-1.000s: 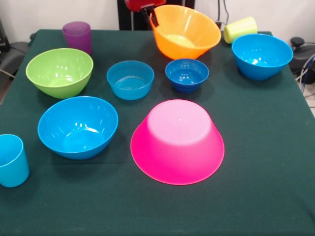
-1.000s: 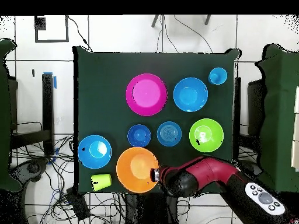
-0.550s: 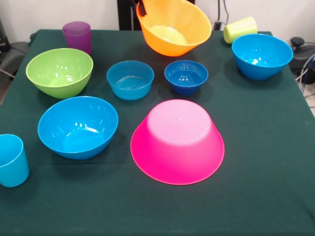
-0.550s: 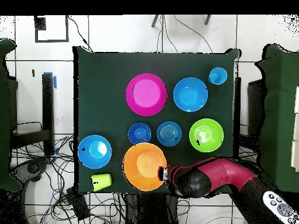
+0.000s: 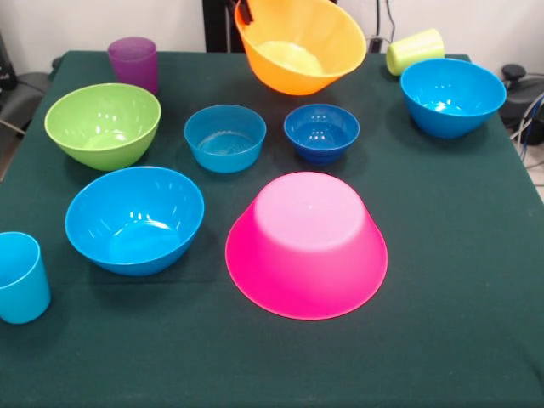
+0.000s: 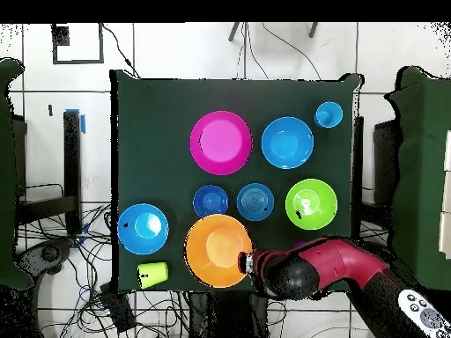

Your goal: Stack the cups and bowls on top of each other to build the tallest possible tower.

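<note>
I see the gripper (image 5: 246, 12) at the top edge of the front view; its dark fingers are clamped on the rim of the orange bowl (image 5: 301, 44), one inside the rim and one outside; the bowl hangs tilted above the table (image 5: 459, 255), with its opening turned toward the camera. In the overhead view the gripper (image 6: 246, 261) sits at the edge of the orange bowl (image 6: 218, 251), and the red arm (image 6: 335, 268) reaches in from the lower right.

The pink bowl (image 5: 307, 245) lies upside down in the middle of the table, with nothing on it; the small dark-blue bowl (image 5: 322, 131) stands upright just behind it, apart from it; the small light-blue bowl (image 5: 225, 137) is beside that one. The green bowl (image 5: 103, 124) is at the left; one blue bowl (image 5: 134, 218) is in front of it, the other blue bowl (image 5: 452, 96) is at the right.

The purple cup (image 5: 133, 63) stands upright behind the green bowl; the yellow-green cup (image 5: 415, 50) lies on its side at the far right; the light-blue cup (image 5: 20, 277) stands at the left edge.
</note>
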`<state>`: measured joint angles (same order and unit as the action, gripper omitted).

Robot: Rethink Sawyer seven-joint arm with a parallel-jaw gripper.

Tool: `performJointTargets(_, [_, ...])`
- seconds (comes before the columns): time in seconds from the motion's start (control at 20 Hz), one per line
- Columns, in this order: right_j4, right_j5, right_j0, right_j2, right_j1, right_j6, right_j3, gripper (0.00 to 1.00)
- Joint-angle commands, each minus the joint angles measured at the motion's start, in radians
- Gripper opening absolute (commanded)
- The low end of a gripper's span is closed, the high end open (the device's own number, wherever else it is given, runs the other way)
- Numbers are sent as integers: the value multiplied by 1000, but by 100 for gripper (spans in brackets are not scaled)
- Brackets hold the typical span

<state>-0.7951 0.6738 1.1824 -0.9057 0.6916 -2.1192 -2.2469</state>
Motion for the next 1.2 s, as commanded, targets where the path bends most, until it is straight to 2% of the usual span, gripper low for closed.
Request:
performJointTargets(0.05, [19,102,-16,-66,-23,281,-41,0])
performJointTargets(0.45, [153,169,57,-177,1,308,-68,0])
performJointTargets(0.55, [169,185,69,-192,-21,312,-61,0])
performJointTargets(0.85, [178,210,96,-220,-93,330,-36,0])
performJointTargets(1.05, [144,217,68,-185,-167,334,26,0])
performJointTargets(1.2, [136,211,72,-178,-223,350,51,0])
